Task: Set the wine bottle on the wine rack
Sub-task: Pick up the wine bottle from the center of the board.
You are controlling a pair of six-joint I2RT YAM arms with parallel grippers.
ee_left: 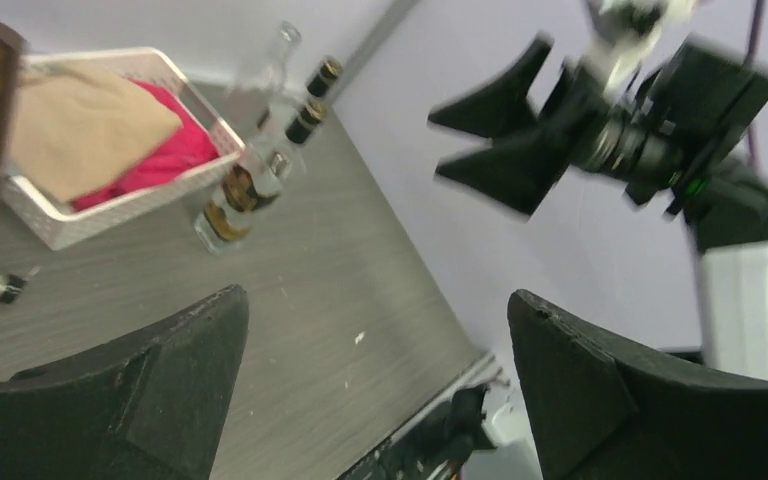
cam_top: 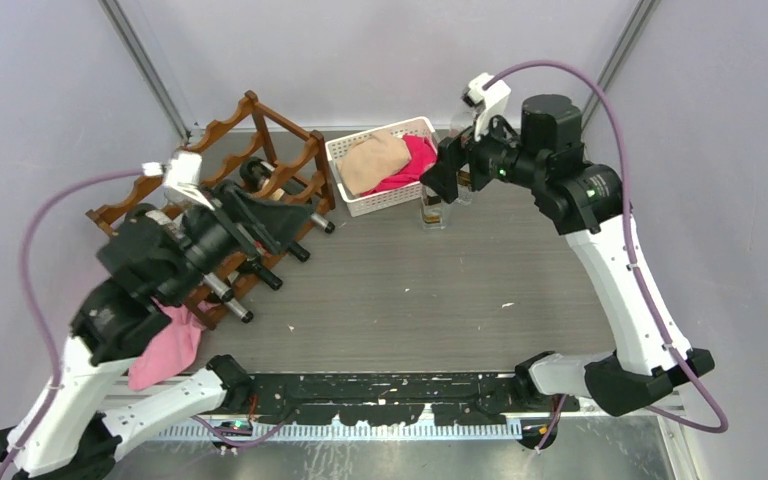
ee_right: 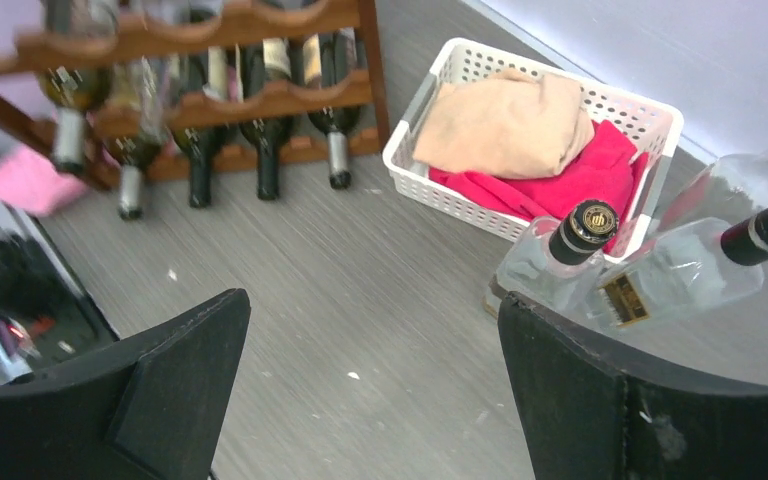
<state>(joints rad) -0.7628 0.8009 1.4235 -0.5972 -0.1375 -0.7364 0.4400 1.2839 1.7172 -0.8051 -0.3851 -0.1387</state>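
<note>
**Reach for the bottle:** Both your arms hang empty over the table (cam_top: 410, 290) as the pick-up step opens. Your right gripper (cam_top: 447, 178), jaws spread wide and holding nothing, hovers above a cluster of clear bottles just right of the white basket (cam_top: 385, 202). The wine bottle (ee_right: 563, 258) nearest it, black-capped with a gold seal, stands on the table just beside the basket's corner. You can't tell from these views whether glass and plastic touch. Two more clear bottles (ee_right: 680, 275) crowd close behind it.

Your left gripper (cam_top: 295, 218), likewise splayed and empty, is poised over the wine rack (cam_top: 225, 125) at the far left. There, dark bottles (ee_right: 262, 150) lie in the scalloped rails, necks pointing out over the table. A tan cloth (cam_top: 372, 160) and a red cloth (cam_top: 415, 160) fill the basket, and a pink cloth (cam_top: 165, 350) lies near the left arm's base.

Judged from this, nothing is grasped yet. You are at the reach, with the carry and the placing ahead. Your next move likely calls for lowering the right jaws around the nearest bottle's body or shoulder. Keep them clear of its neighbours and the basket wall, since the three stand tight together and glass is slick. After that you'll need a free cradle on the rack, and these views don't show which cradles are open. The left arm hanging over the rack may have to give way
</note>
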